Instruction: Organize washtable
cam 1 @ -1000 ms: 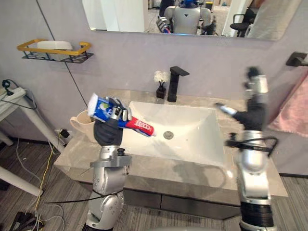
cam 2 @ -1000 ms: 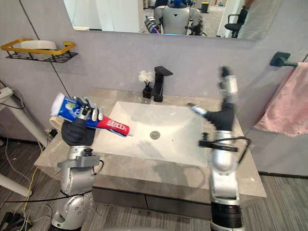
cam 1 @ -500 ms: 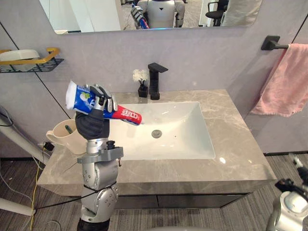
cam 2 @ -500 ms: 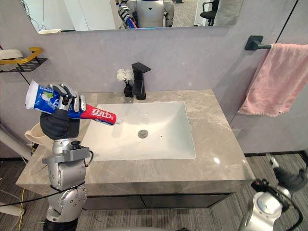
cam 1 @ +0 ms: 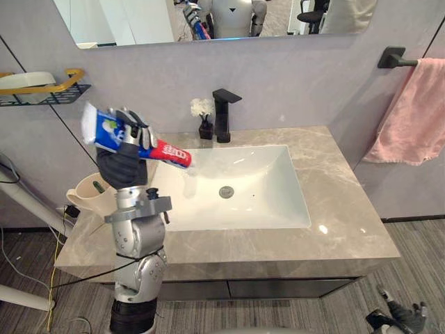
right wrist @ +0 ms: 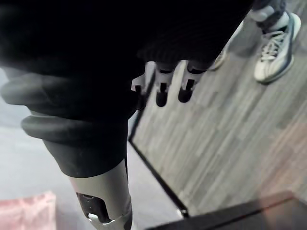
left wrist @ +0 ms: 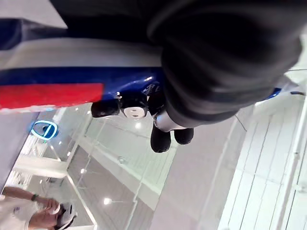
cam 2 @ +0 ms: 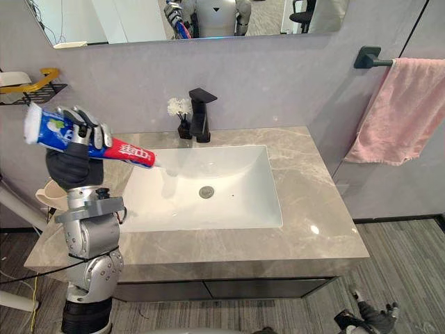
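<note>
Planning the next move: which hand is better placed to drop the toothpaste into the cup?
Left. The left hand already grips the toothpaste above the counter, with the cup just beside it. The right hand hangs low, below the counter's edge, far from both.

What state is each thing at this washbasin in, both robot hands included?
Blue, white and red toothpaste tube: held aloft, tilted.
Left hand: fingers curled round the tube.
Right hand: hanging low, open.
Beige ceramic cup: upright on the counter.
Black metal tap: no water visible.
Pink cloth towel: hanging from its bar.
</note>
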